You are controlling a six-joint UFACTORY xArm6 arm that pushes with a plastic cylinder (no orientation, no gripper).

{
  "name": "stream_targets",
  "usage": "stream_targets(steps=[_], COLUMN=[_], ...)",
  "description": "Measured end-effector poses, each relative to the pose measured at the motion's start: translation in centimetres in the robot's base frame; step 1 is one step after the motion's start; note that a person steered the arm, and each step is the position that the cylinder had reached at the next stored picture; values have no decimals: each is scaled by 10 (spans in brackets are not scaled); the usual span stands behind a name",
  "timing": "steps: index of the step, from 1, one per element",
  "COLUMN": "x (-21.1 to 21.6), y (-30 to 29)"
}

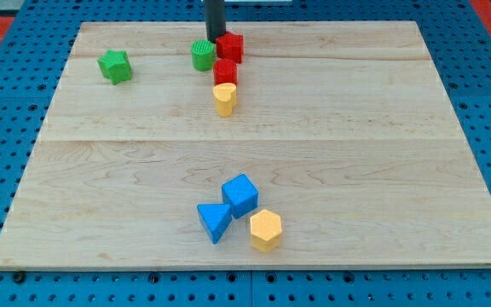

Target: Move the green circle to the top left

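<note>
The green circle (202, 55) sits near the view's top, a little left of centre, on the wooden board (356, 128). My tip (215, 40) is at its upper right edge, between it and a red block (230, 47) to the right. The rod comes down from the view's top edge. A green star (115, 66) lies further left, near the board's top left.
A second red block (225, 72) and a yellow block (224, 98) lie in a line below the tip. Near the view's bottom centre stand a blue cube (240, 195), a blue triangle (215, 221) and a yellow hexagon (265, 229).
</note>
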State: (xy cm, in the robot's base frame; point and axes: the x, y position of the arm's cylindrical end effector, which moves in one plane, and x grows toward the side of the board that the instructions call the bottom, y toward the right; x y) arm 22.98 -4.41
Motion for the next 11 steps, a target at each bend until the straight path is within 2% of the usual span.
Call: stream_targets(steps=[2,3,4,5,7,8,9,10,11], x=[-12,-18,9,56,55,44,28,9,6], y=[16,116,151,144,15,-43,-76,-140,-141])
